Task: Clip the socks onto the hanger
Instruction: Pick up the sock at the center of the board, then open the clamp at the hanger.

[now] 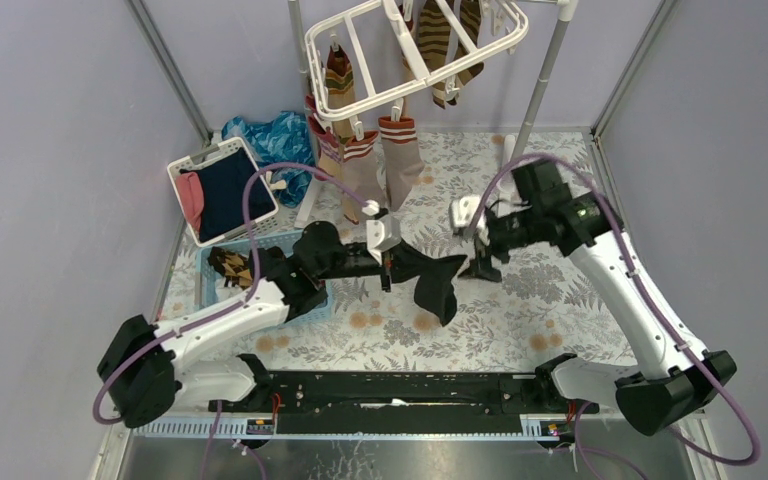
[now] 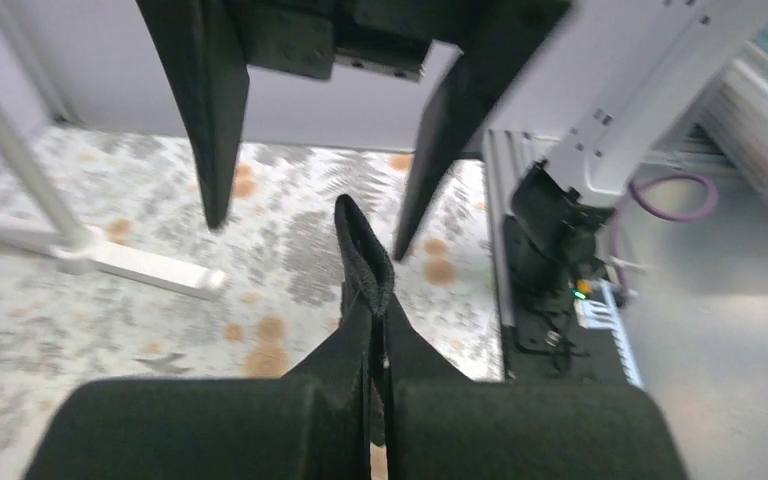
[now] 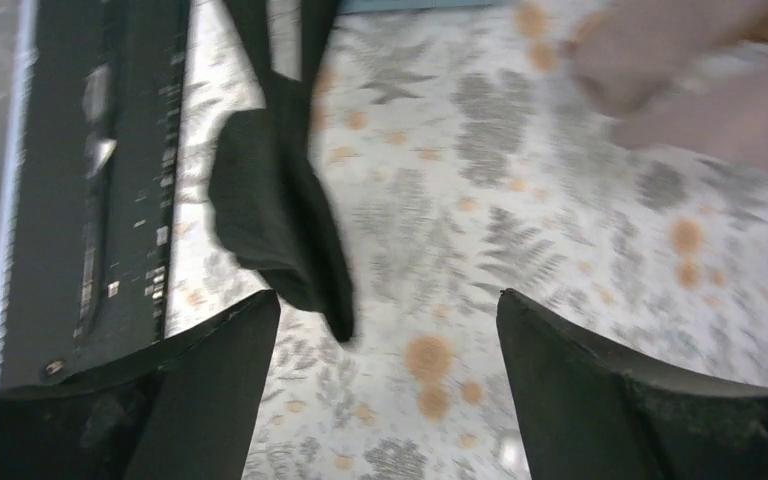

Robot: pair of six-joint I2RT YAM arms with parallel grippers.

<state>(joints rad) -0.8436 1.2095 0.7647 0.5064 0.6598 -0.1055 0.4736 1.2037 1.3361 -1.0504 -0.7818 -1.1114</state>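
Over mid-table, the left gripper (image 2: pixel 375 345) is clamped on a black sock (image 1: pixel 435 285), seemingly by a thin edge. The right gripper (image 3: pixel 388 297) faces it, jaws apart. A mistimed handover could drop it, far from the hanger (image 1: pixel 360 60).

Fern-print tbl (image 1: pixel 520 320): wht basket (image 1: pixel 205 153), blue basket (image 1: pixel 205 290), hanger foot (image 2: pixel 140 265).

Matt cloth sock (image 1: pixel 438 285), plastic hanger (image 1: pixel 412 55)
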